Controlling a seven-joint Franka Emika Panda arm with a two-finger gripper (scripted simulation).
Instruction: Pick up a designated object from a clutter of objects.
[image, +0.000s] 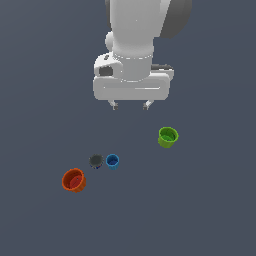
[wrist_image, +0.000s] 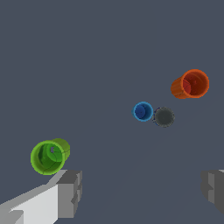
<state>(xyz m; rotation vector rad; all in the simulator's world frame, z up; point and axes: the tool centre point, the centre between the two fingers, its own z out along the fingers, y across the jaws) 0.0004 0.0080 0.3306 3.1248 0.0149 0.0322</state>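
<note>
Hanging high above the grey floor, your gripper had its fingers spread wide and held nothing (the wrist view showed one fingertip at each side with bare floor between them). The dark can stood well apart from those fingers, lower down in the exterior view and off toward its left, so the coming move turned on that offset: you had to travel across toward the can before descending. It sat upright with its round grey top facing up, so it had no long axis to line up with.

What mattered more was the blue cup, which stood just beside the can on the exterior view's right, nearly touching. The orange-red cup lay near on the other side, and the green cup was well apart. In my judgement, a finger coming down between can and blue cup risked knocking one of them.
</note>
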